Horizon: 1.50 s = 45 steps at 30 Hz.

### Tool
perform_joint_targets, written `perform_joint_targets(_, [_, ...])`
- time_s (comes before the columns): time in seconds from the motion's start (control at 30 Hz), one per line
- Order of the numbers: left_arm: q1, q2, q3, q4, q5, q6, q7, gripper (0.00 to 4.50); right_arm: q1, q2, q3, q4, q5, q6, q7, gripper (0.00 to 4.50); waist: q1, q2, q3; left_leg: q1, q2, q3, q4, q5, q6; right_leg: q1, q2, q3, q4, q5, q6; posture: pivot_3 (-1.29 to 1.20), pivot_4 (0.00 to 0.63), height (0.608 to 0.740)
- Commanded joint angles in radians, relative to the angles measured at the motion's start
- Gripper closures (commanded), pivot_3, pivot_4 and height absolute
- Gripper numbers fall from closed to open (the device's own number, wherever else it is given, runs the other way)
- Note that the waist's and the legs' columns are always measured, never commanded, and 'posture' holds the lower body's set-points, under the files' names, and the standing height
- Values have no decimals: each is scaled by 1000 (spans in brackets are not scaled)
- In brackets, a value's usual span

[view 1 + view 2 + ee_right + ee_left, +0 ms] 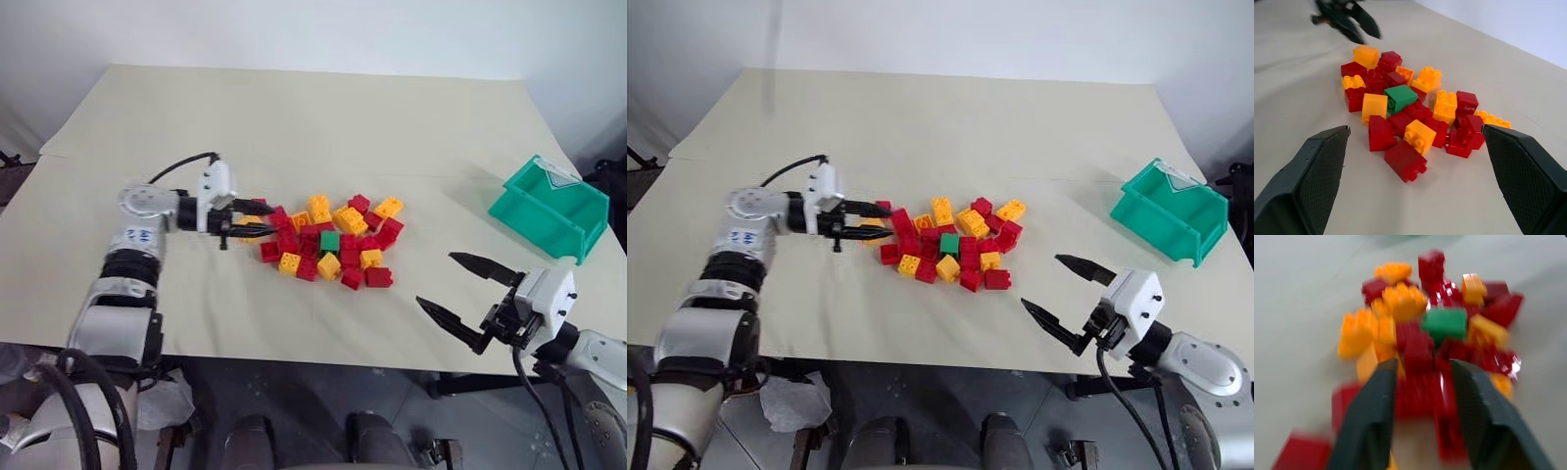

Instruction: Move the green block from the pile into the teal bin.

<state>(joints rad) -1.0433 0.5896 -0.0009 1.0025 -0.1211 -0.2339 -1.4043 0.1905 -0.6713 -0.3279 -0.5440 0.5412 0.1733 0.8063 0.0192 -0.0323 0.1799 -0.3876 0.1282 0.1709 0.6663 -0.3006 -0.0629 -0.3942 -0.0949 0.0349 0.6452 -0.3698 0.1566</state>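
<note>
Lying near the middle of the pile [328, 240], the green block [330, 240] rests flat on the table [294, 127], hemmed in by red and yellow bricks on every side. A yellow brick [328, 265] sits just in front of it on the robot's side, and red bricks touch its left and right faces. In the right wrist view the block's top and one side face are exposed, with no brick on top of it.

The left gripper [263, 218] sits at the pile's left edge, fingers parted a little and nothing held between them. In the left wrist view, red bricks fill the gap between the two fingers [1371, 416], and the green block lies beyond them, farther into the pile. That view is blurred, so contact between fingers and bricks cannot be determined.

The right gripper [468, 294] hangs over the near right table edge, well apart from the pile, jaws spread wide and empty.

The teal bin [549, 209] stands at the table's right side, well apart from the pile, beyond the right gripper. Much of its interior is visible through its open top.
</note>
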Motion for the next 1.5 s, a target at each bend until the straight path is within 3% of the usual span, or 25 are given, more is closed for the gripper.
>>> perform_joint_targets(0.03, [53, 62, 59, -52, -53, -15, -33, 1346, 8, -23, -40, -29, 24, -3, 24, 0, 1, 0, 0, 0, 0, 0, 0, 0, 0, 0, 0, 0, 0, 0, 0, 0, 150, 740])
perform_joint_targets(0.2, [154, 87, 98, -88, -86, 22, -29, 20, -9, -36, -38, 2, 14, -10, 47, 0, -1, 0, 0, 0, 0, 0, 0, 0, 0, 0, 0, -1, 2, 0, 0, 0, 150, 740])
perform_joint_targets(0.4, [175, 20, 64, -230, -85, 61, 2, 20, -30, -30, -26, 13, 7, -9, 48, 0, 8, -1, 0, 0, 0, 0, 2, 0, 0, 1, 0, -1, 1, 0, 0, 0, 150, 740])
perform_joint_targets(0.57, [74, -112, -45, -240, 6, 79, 92, 20, -40, -31, -21, 15, 10, 5, 41, 0, 7, -1, 0, 0, 0, 0, 3, -1, 1, 1, 0, -1, 1, 0, 0, 0, 150, 740])
perform_joint_targets(0.83, [-77, -245, -198, -67, 172, 96, 217, 20, -27, -33, -47, 5, 29, 39, 36, 0, -1, -1, 0, 0, 0, 0, 5, 0, 0, 0, 0, -1, 2, 0, 0, 0, 150, 740])
perform_joint_targets(1.1, [-135, -287, -224, 61, 228, 65, 289, 20, -5, 0, -62, -54, 70, 73, -24, 0, 4, -1, 0, 0, 0, 0, 6, -1, 1, 1, 0, -1, 1, 0, 0, 0, 150, 740])
perform_joint_targets(1.23, [-150, -293, -242, 92, 252, 66, 268, 848, 5, 2, -65, -65, 73, 73, -33, 0, 6, -1, 0, 0, 0, 0, 6, -1, 1, 1, 0, -1, 1, 0, 0, 0, 150, 740])
perform_joint_targets(1.5, [-183, -304, -220, 123, 244, 68, 211, 3330, 14, 1, -67, -68, 80, 68, -44, 0, 6, -1, 0, 0, 0, 0, 6, -1, 1, 1, 0, -1, 1, 0, 0, 0, 150, 740])
